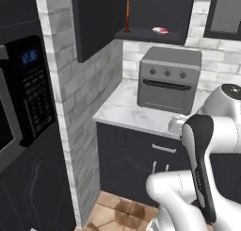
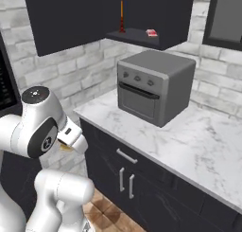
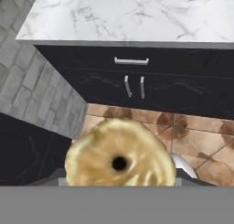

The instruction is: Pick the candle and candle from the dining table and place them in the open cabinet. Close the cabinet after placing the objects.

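Observation:
A pale yellow round candle with a dark hole in its middle sits right at my gripper, whose jaws are shut on it; the candle hides the fingertips in the hand view. The gripper hangs in front of the dark lower cabinets and higher than the counter edge. Up on the wall, the dark cabinet stands open, its door swung to the left. On its shelf stands a tall thin orange candle on a red base. The dining table is out of view.
A small red and white thing lies on the cabinet shelf. A grey toaster oven stands on the marble counter below. A black microwave and a brick column are on the left. Brown tiles cover the floor.

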You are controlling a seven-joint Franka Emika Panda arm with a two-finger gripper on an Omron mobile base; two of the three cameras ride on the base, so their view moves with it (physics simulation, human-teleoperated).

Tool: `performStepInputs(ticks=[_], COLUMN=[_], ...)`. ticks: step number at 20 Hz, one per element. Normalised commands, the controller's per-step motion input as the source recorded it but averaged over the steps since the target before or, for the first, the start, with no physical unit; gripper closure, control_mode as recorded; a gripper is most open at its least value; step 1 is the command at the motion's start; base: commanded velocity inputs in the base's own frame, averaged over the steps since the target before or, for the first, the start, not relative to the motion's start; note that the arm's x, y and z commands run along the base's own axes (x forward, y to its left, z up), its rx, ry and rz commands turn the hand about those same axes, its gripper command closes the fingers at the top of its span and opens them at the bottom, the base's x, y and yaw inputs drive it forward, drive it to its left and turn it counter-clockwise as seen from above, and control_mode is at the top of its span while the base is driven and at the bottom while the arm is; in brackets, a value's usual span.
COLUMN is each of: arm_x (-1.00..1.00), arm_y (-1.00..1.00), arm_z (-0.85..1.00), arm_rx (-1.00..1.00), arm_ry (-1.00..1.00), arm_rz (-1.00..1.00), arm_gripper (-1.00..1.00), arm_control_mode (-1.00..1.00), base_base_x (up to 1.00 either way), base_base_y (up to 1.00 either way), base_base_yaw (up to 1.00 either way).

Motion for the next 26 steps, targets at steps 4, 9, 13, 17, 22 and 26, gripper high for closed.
performStepInputs(ticks=[4,9,13,17,22,26], arm_x=[0.0,0.0,0.0,0.0,0.0,0.0], arm_y=[0.0,0.0,0.0,0.0,0.0,0.0], arm_z=[0.0,0.0,0.0,0.0,0.0,0.0], arm_rx=[0.0,0.0,0.0,0.0,0.0,0.0], arm_ry=[0.0,0.0,0.0,0.0,0.0,0.0], arm_rz=[0.0,0.0,0.0,0.0,0.0,0.0], arm_gripper=[1.0,1.0,1.0,1.0,1.0,1.0], arm_control_mode=[1.0,1.0,1.0,1.0,1.0,1.0], base_base_x=[0.47,0.47,0.47,0.46,0.46,0.43], base_base_y=[0.16,0.16,0.17,0.16,0.18,0.22], base_base_yaw=[-0.14,-0.14,-0.14,-0.14,-0.15,-0.18])
